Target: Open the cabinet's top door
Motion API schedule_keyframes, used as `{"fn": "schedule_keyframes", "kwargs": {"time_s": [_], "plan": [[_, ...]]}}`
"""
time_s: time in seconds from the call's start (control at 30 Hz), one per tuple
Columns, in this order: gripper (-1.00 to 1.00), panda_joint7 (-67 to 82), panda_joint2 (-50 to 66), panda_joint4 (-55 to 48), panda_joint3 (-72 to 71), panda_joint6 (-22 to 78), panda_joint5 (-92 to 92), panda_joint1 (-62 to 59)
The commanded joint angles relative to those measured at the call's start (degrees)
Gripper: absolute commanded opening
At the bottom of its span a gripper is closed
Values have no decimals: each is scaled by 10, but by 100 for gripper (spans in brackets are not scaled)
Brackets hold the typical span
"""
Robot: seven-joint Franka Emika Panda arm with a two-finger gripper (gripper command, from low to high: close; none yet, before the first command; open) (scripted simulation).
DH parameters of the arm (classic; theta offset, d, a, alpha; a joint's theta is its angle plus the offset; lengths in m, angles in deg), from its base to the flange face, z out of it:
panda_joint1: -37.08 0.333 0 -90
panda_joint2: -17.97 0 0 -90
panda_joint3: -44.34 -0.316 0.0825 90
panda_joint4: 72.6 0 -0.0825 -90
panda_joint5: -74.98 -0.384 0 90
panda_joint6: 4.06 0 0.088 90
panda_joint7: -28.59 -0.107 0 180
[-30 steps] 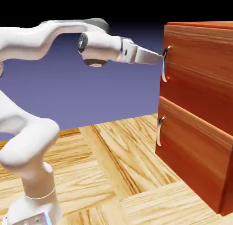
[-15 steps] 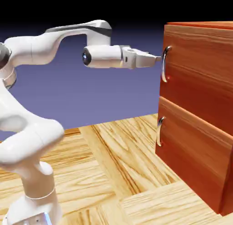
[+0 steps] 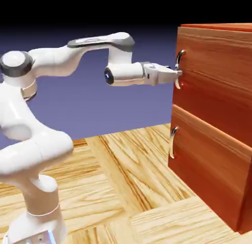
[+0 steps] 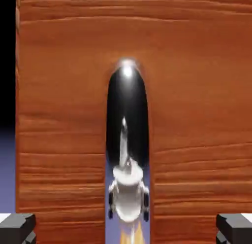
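The reddish-brown wood-grain cabinet (image 3: 216, 120) stands at the exterior view's right. Its top door (image 3: 219, 70) is flush and carries a curved silver handle (image 3: 179, 65) near its left edge. My gripper (image 3: 176, 73) reaches level from the left, its tips at that handle. In the hand view the top door (image 4: 197, 115) fills the picture, with the shiny handle (image 4: 127, 115) upright in the middle. My gripper (image 4: 126, 228) is open: the grey fingertips (image 4: 17, 227) sit far apart at the bottom corners, with the handle between them and wood showing on both sides.
Below the top door is the matching lower panel (image 3: 211, 164) with its own silver handle (image 3: 172, 142). The wooden floor (image 3: 123, 179) runs from the cabinet to my white base (image 3: 39, 208) at lower left.
My hand has moved right and slightly down, from just short of the top door's handle to having its tips at it. The elbow has swung forward. The door has not moved.
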State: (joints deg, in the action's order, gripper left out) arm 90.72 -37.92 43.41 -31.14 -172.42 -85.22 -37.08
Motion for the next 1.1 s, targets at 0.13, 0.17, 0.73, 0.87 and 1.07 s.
{"fn": "schedule_keyframes", "kwargs": {"time_s": [0.13, 0.17, 0.73, 0.87, 1.07], "plan": [[-100, 8, 10, 82, 55, 57, 25, 83], [-100, 9, 11, 102, 70, 71, 33, 104], [-100, -41, -63, 417, 396, 336, 293, 408], [-100, -57, -94, 465, 479, 403, 379, 434], [-100, -70, -124, 508, 604, 506, 513, 440]]}}
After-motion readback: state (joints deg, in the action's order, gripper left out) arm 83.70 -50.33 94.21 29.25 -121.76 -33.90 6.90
